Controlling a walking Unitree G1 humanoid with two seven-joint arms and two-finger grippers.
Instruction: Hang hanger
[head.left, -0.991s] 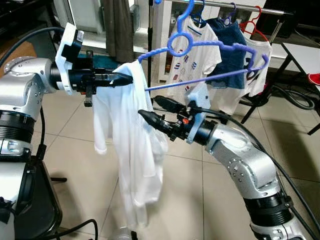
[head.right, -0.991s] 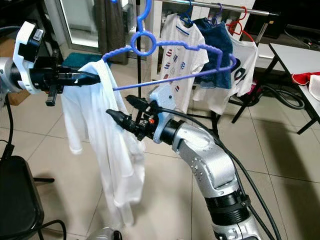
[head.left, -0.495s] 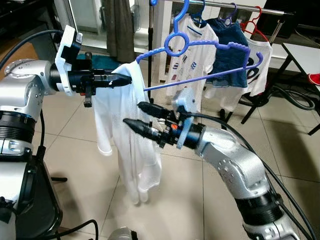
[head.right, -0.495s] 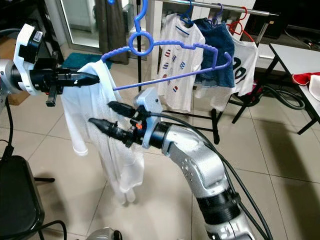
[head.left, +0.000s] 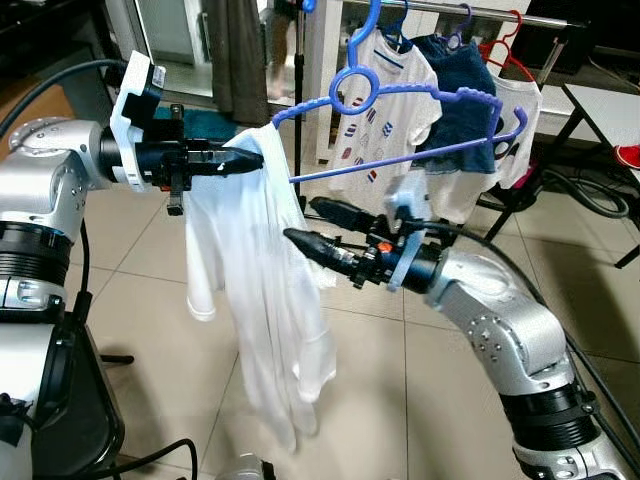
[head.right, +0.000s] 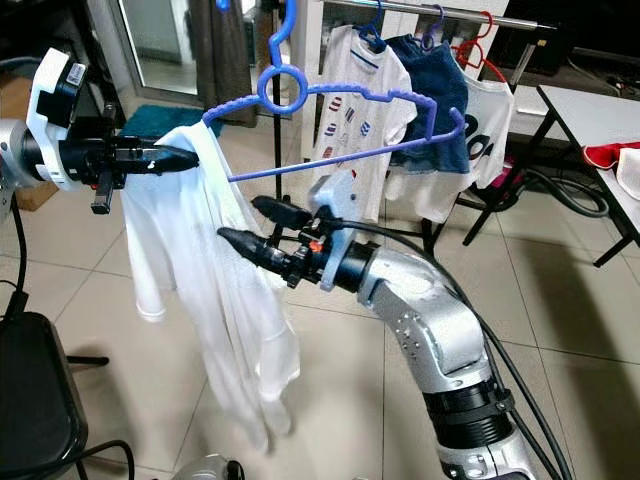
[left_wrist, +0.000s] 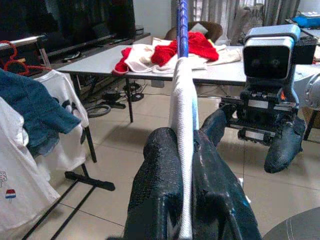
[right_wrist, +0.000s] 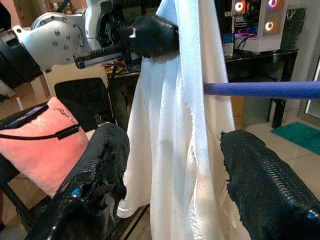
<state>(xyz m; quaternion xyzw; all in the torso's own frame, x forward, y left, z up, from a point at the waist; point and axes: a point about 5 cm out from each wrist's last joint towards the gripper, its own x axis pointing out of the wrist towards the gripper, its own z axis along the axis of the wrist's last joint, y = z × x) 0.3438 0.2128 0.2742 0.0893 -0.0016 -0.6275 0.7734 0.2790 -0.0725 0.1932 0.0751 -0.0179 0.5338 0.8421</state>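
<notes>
Draping limp white shirt (head.left: 262, 300), ringed blue hanger (head.left: 400, 95)

Even indoor daylight fills the room, bright on the pale floor tiles (head.left: 150, 260). Head views are sharp. Near black fingers (right_wrist: 270, 175) blur in both wrist views.

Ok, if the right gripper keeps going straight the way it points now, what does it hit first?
Most likely the white shirt. The right gripper is open, and in its wrist view the hanging cloth sits right between the fingers, just ahead. The left gripper lies beyond; depth is uncertain.
</notes>
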